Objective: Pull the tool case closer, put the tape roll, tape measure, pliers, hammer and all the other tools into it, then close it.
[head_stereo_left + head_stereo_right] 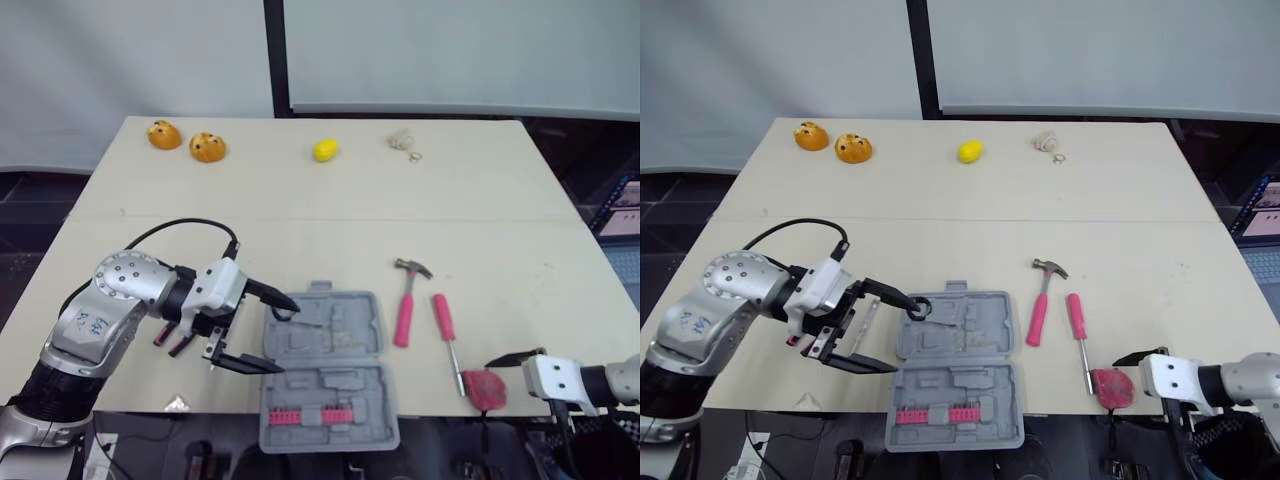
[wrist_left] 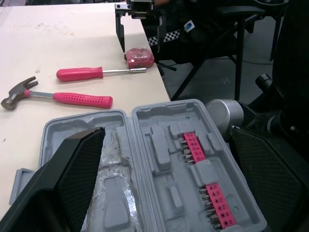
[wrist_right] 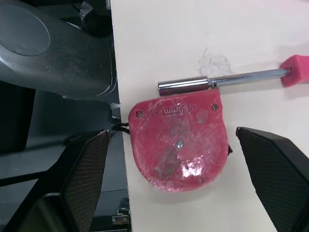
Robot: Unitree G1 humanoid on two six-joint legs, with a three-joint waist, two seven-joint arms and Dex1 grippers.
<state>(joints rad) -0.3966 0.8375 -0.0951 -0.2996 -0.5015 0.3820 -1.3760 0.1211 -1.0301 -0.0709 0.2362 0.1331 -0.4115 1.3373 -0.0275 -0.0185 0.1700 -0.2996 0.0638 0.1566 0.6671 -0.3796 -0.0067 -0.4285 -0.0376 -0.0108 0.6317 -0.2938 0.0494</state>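
Observation:
The grey tool case lies open at the table's front edge, its near half with pink bit rows hanging over the edge. My left gripper is open at the case's left side. A small black ring, apparently the tape roll, sits at its far fingertip. Right of the case lie a pink-handled hammer and a pink screwdriver. The red tape measure rests at the table edge between the open fingers of my right gripper. Pink handles show under my left arm.
Along the far side of the table sit two orange objects, a yellow one and a small beige one. A black chair stands beyond the table's front edge.

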